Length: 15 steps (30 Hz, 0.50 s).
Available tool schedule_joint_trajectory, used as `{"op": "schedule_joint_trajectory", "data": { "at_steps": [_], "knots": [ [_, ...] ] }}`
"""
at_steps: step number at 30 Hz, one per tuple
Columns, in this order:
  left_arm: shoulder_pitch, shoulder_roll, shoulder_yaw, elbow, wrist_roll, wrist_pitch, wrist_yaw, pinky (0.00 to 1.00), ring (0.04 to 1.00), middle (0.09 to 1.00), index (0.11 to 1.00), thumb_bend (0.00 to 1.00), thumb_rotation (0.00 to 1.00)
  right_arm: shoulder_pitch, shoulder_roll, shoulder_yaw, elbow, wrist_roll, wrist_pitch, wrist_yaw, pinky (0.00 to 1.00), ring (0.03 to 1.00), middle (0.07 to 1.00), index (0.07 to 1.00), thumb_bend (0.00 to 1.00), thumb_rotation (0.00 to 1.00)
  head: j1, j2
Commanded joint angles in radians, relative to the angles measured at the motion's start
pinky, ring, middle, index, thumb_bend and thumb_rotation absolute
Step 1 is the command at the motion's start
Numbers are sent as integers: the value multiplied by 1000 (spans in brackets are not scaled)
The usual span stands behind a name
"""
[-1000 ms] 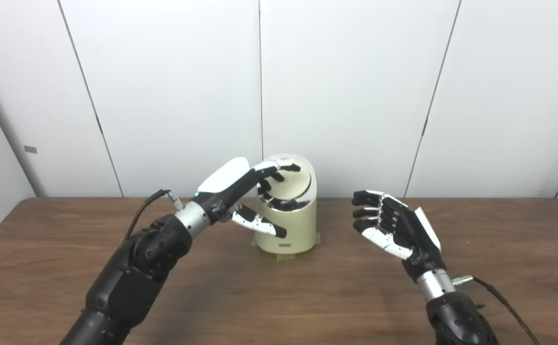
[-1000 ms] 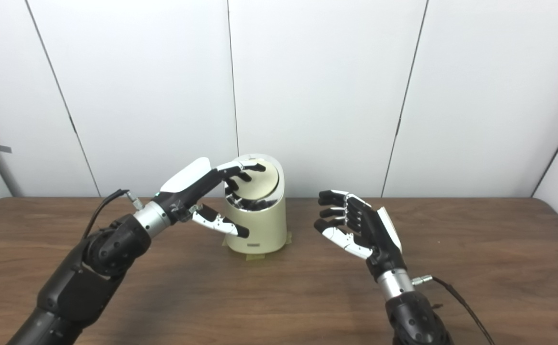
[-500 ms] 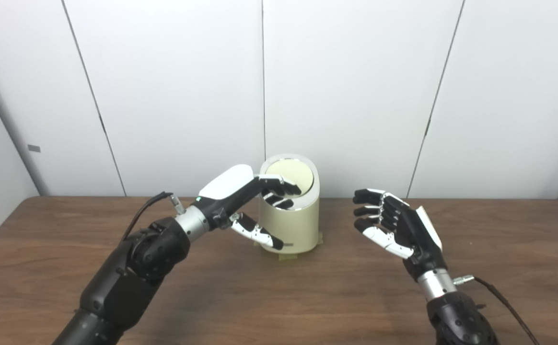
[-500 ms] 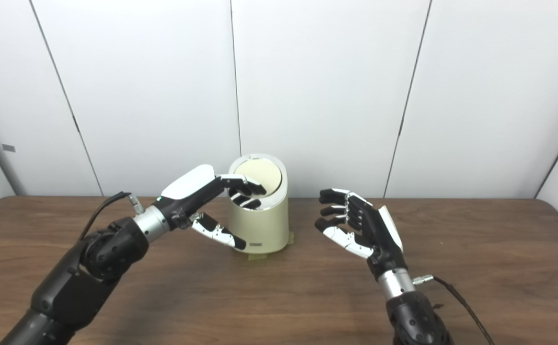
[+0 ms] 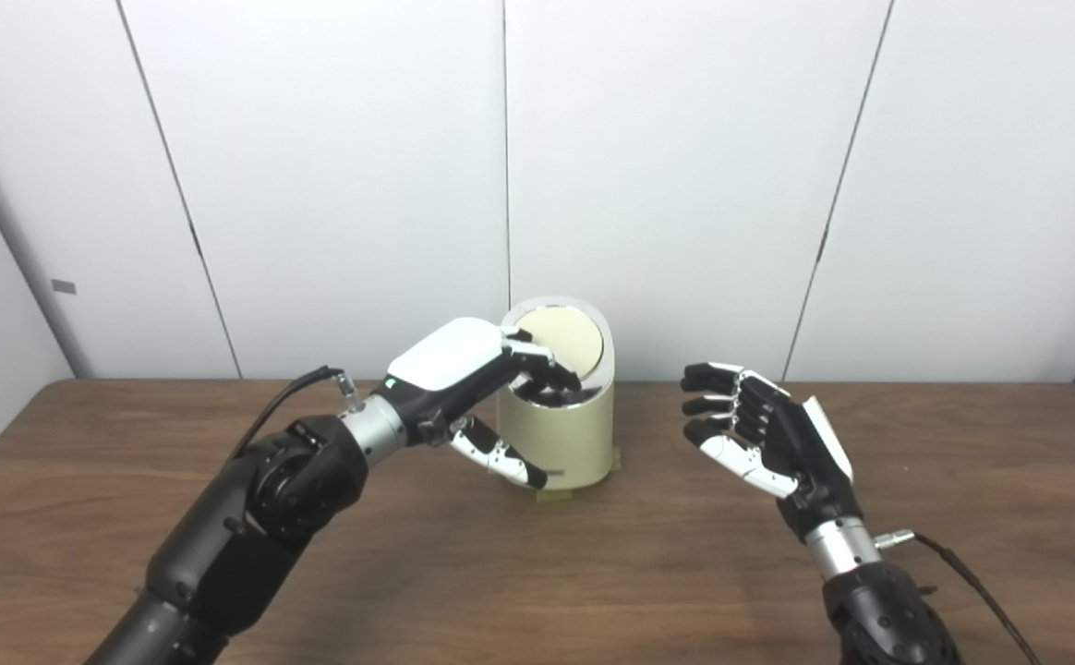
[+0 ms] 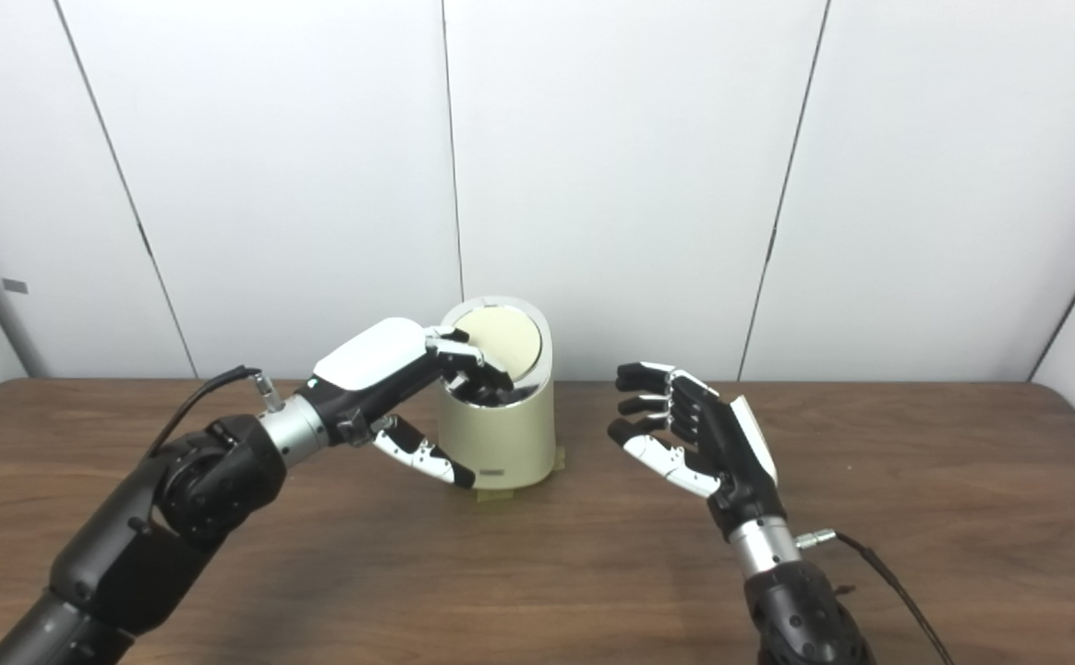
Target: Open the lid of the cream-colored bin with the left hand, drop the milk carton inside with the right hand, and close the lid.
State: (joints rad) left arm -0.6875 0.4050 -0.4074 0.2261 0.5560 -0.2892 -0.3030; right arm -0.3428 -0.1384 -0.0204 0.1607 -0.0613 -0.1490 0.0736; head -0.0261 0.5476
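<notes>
Left eye view: a cream-colored bin (image 5: 558,434) is being touched at its top by the left hand (image 5: 464,369).

A smooth, rounded cylinder, the bin is standing at the back of the wood-grain bench (image 5: 537,573); its round lid (image 5: 560,338) is being seen tilted inside a shiny rim. The left hand's dark fingers (image 5: 551,374) are being curled over the rim's front edge, thumb spread beside the wall, nothing gripped. The right hand (image 6: 699,434) is being held apart, fingers loosely spread and empty. The milk carton cannot be seen.
</notes>
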Motion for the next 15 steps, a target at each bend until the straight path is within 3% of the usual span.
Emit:
{"op": "schedule_joint_trajectory", "data": {
  "at_steps": [1, 15],
  "knots": [
    [13, 12, -38, 9, 41, 14, -62, 927, 690, 720, 725, 798, 117, -32, -8, -8, -35, 13, -33, -6, 543, 645, 712, 690, 538, 458, -1, 0],
    [11, -10, -31, 36, 100, -18, 41, 918, 729, 820, 826, 804, 86, -29, -3, -5, -43, 17, -14, -6, 550, 649, 710, 688, 557, 465, -5, 4]
  ]
}}
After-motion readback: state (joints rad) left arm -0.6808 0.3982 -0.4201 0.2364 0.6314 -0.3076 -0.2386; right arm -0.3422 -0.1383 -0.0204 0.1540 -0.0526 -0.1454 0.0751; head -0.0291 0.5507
